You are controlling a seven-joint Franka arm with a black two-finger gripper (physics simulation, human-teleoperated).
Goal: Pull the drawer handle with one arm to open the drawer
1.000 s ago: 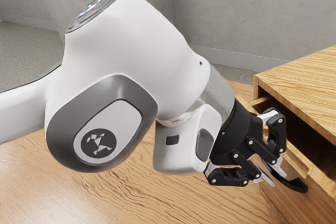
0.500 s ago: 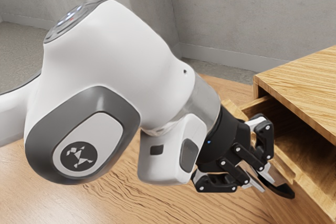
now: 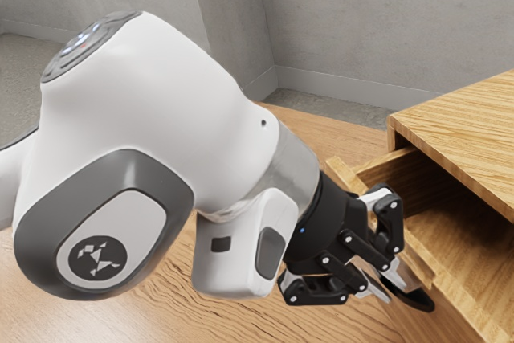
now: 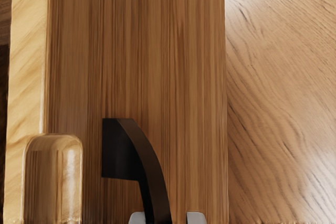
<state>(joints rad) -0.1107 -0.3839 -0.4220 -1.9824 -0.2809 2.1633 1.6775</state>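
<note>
A wooden drawer point(image 3: 426, 234) stands partly pulled out of the wooden cabinet point(image 3: 466, 130) at the exterior view's right. Its black curved handle point(image 3: 416, 300) sticks out from the drawer front, low down. My black gripper point(image 3: 393, 285) is shut on that handle, with one finger on each side. In the wrist view, the handle point(image 4: 134, 163) arcs down the drawer front panel point(image 4: 157, 51) and passes between my two grey fingertips point(image 4: 137, 217). A rounded wooden edge point(image 4: 52, 177) of the drawer lies beside the handle.
The wooden table top point(image 3: 201, 311) stretches under and behind my arm. My large white arm point(image 3: 161, 166) takes up the exterior view's left and middle. Grey walls and floor point(image 3: 337, 106) lie beyond the table.
My arm has drawn back toward the exterior view's left and lower down, keeping hold of the handle. The drawer has slid further out of the cabinet.
</note>
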